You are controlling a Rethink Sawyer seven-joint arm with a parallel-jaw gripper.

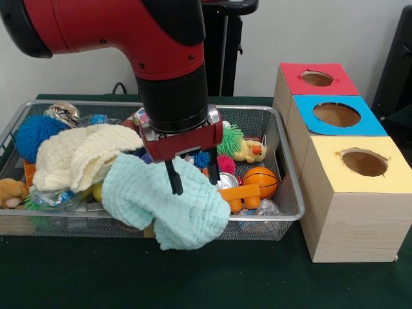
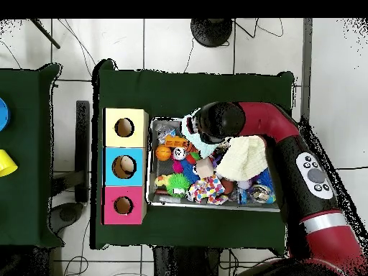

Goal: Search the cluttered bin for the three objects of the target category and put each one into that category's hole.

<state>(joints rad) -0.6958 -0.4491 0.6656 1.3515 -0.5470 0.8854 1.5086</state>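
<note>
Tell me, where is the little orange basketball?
Front view: the basketball sits in the wire bin at its right end, beside the orange toy.

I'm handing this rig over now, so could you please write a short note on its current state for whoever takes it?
Gripper: open, empty, fingers down over the mint green cloth at the wire bin's front edge.
Bin: still cluttered; the cream cloth covers the left part; orange ball and blue spiky ball visible.
Boxes: red, blue and yellow holes, beside the bin.
Done: no deposit can be seen.
Left: find and deposit the three targets.
</note>
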